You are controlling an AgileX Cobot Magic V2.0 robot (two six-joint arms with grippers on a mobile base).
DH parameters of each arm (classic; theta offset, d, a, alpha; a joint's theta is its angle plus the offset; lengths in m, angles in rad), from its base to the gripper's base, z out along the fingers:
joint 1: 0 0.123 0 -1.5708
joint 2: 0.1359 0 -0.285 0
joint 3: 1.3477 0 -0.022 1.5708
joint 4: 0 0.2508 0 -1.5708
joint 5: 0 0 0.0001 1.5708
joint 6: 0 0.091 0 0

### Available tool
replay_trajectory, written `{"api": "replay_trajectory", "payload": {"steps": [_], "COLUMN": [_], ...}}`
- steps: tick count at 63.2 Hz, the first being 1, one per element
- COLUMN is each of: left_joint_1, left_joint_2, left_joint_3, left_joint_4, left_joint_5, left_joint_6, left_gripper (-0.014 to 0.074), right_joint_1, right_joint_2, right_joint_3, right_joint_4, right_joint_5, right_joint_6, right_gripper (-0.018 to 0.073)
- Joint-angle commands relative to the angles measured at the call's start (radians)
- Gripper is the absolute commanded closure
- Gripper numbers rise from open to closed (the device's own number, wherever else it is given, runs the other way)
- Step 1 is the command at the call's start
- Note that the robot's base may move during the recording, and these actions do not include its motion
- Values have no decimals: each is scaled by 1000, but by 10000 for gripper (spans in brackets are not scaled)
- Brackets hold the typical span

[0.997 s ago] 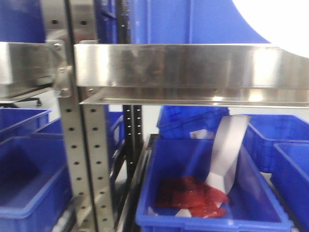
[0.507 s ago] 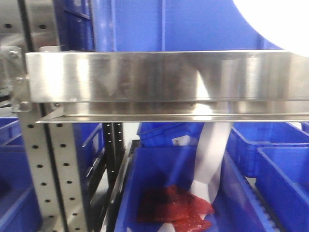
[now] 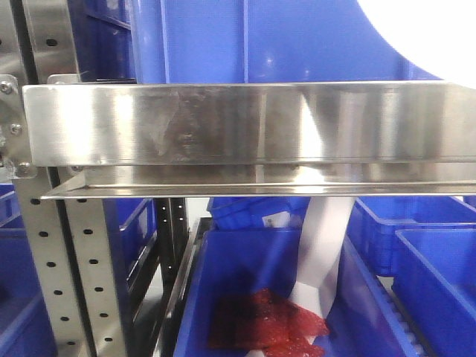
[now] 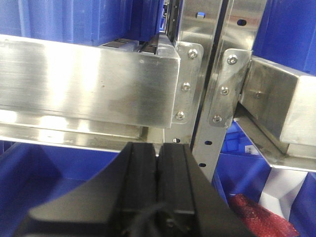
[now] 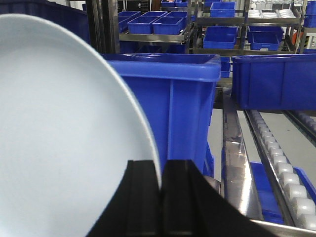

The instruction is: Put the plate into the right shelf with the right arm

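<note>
The right gripper pinches the plate by its rim; the white disc fills the left of the wrist frame, beside a bin. In the front view, the plate shows at upper right, above the shelf rail. The left gripper, jaws pressed together and empty, faces that rail.

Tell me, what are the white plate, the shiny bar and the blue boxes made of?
The plate looks like glazed ceramic, maybe melamine: smooth, glossy, pale white. The shelf rail looks like brushed steel: silvery, streaky reflections. The blue bin looks like moulded plastic: even colour, ribbed wall.
</note>
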Motion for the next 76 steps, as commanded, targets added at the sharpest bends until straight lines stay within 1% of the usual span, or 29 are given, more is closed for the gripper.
{"api": "replay_trajectory", "payload": {"steps": [1,27,39,56,62,67,76], "left_joint_1": [-2,-2,-2,-2,-2,-2,-2], "left_joint_2": [-10,-10,-10,-10,-10,-10,-10], "left_joint_3": [10,10,10,10,10,10,10], "left_joint_4": [-8,-8,-8,-8,-8,-8,-8], "left_joint_5": [-90,-90,-90,-90,-90,-90,-90], "left_joint_6": [-7,-7,-7,-7,-7,-7,-7], "left_gripper": [724,724,724,724,724,724,724], "right_joint_1": [-8,-8,-8,-8,-8,-6,-6], "right_joint_2": [10,10,10,10,10,17,103], "right_joint_3": [-32,-32,-32,-32,-36,-73,-218], "right_joint_4": [5,5,5,5,6,11,32], "right_joint_5": [-96,-97,-183,-179,-226,-243,-149], "right_joint_6": [-4,-4,-4,-4,-4,-3,-3], "right_gripper": [507,507,507,507,505,505,505]}}
